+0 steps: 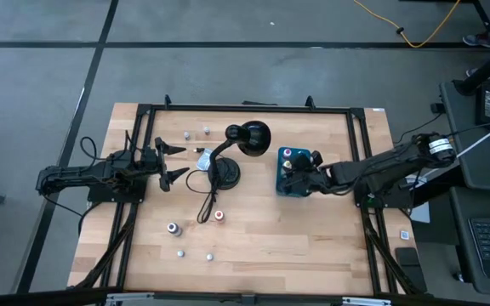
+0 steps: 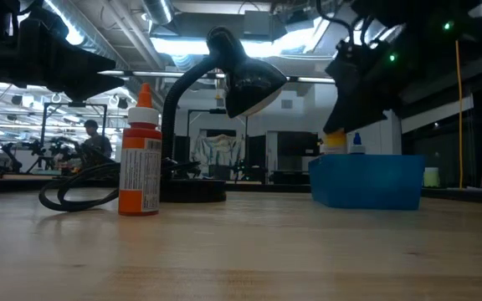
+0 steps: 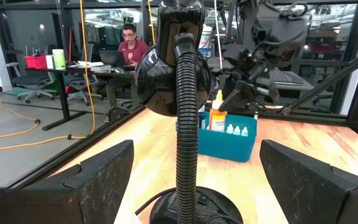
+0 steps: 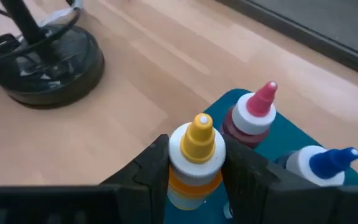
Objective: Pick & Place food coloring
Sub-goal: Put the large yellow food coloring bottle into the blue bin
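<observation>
Two claws are in view from above. The right claw (image 1: pixel 299 180) is at the teal box (image 1: pixel 282 172), right of centre in the high view, and is clamped narrowly on a yellow-capped bottle (image 4: pixel 196 160), held upright between its fingers (image 4: pixel 146 169). A red-capped bottle (image 4: pixel 252 120) and a blue-capped bottle (image 4: pixel 321 165) stand close beside it in the box. The left claw (image 1: pixel 170 161) waits at the left of the table (image 1: pixel 262 246), spread wide, facing the desk lamp (image 1: pixel 243 141).

More bottles remain loose on the table: an orange one (image 2: pixel 141 152) at the left of the low view, and several small ones (image 1: pixel 173 229) at the lower left of the high view.

The step in hand is judged to be setting the yellow-capped bottle into the box. It should be kept upright, lowered until it is seated, and released only then, so that neighbours are not knocked.
</observation>
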